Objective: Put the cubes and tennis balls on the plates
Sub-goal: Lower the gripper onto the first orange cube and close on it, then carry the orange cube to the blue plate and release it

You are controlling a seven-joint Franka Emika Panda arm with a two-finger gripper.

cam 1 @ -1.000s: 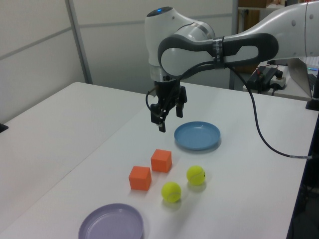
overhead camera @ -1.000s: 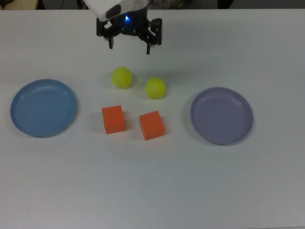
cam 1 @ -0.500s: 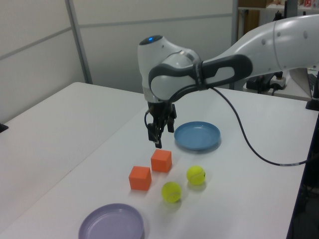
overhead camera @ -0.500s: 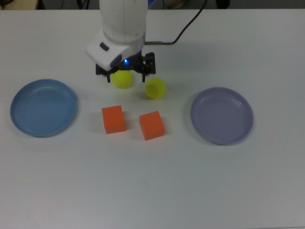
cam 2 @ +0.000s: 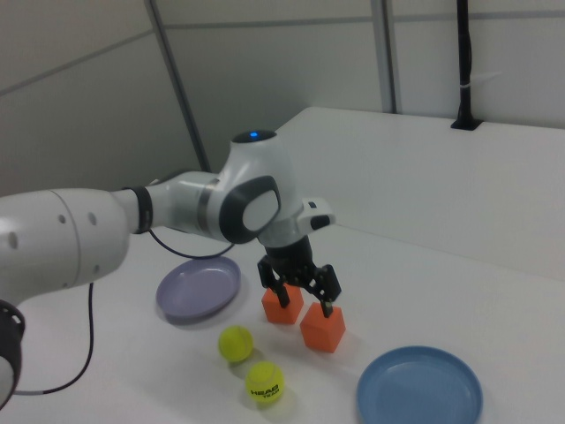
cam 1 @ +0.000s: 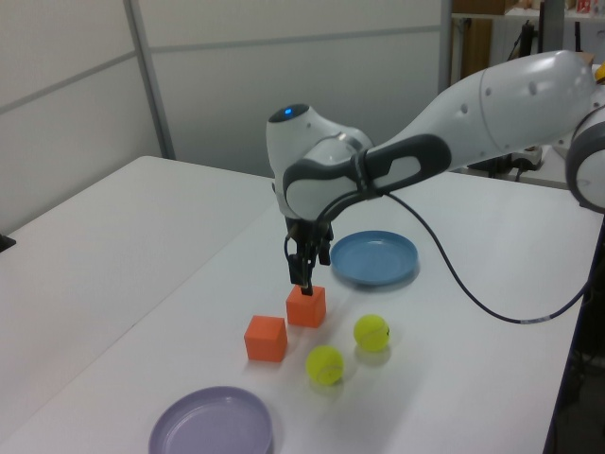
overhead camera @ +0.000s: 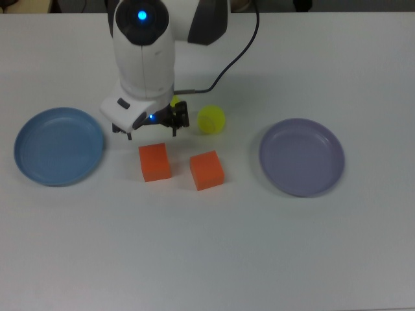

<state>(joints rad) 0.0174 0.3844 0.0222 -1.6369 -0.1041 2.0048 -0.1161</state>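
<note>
Two orange cubes lie mid-table: one (overhead camera: 155, 162) on the top view's left and one (overhead camera: 207, 170) to its right. My gripper (overhead camera: 152, 133) hangs open just above the left cube (cam 1: 306, 305), one finger on each side and not touching it (cam 2: 322, 329). One tennis ball (overhead camera: 211, 120) shows fully behind the cubes. Only a sliver of the other tennis ball (overhead camera: 174, 102) shows past the gripper, though the left view shows it whole (cam 1: 371, 332). The light blue plate (overhead camera: 58, 146) lies on the top view's left and the lavender plate (overhead camera: 301, 157) on its right, both empty.
The arm's white body (overhead camera: 144, 58) reaches in from the table's far edge in the top view, trailing a black cable (overhead camera: 227, 61). The white table (overhead camera: 207, 259) stretches wide in front of the cubes.
The gripper has come forward past the tennis balls and lower, ending over the left cube. It has stayed open. Cubes, balls and plates have not moved.
</note>
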